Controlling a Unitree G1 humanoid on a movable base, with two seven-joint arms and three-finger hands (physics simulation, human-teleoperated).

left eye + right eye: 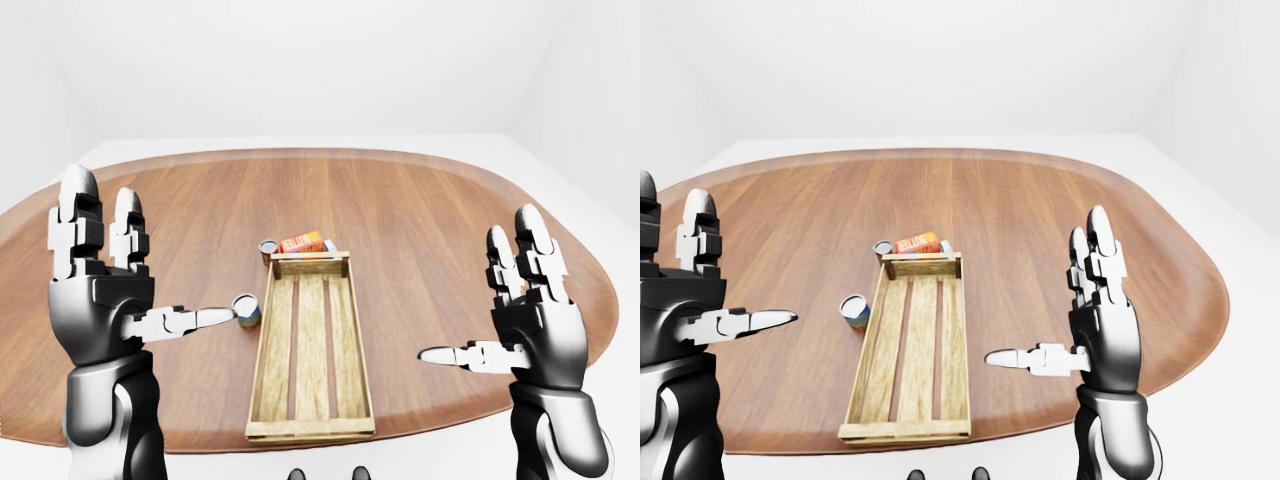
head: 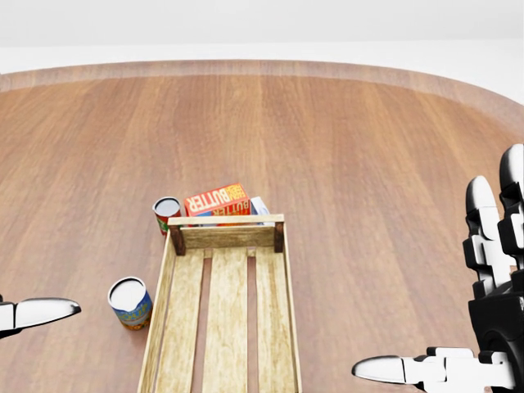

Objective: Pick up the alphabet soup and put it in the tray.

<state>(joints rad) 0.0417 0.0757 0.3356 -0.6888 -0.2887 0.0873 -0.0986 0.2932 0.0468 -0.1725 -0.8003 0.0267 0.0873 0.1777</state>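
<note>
With both hands raised and fingers spread, bring the left hand [image 1: 100, 300] down squarely around the small blue-labelled alphabet soup can [image 2: 129, 303] standing just beyond its thumb, beside the slatted wooden tray [image 2: 221, 319].

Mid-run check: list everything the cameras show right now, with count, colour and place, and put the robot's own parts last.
table: one, brown wood, oval, fills the head view.
tray: one, pale wooden slatted crate, centre bottom of the head view, nothing in it.
blue-labelled can: one, blue and yellow label, pale top, upright just left of the tray.
red-labelled can: one, red and green label, upright at the tray's top left corner.
butter box: one, orange-red, lying just above the tray's top end.
pale box: one, white and blue, mostly hidden beside the butter box.
left hand: one, black and silver, fingers spread, raised at left, holding nothing.
right hand: one, same colours, fingers spread, raised at right, holding nothing.
</note>
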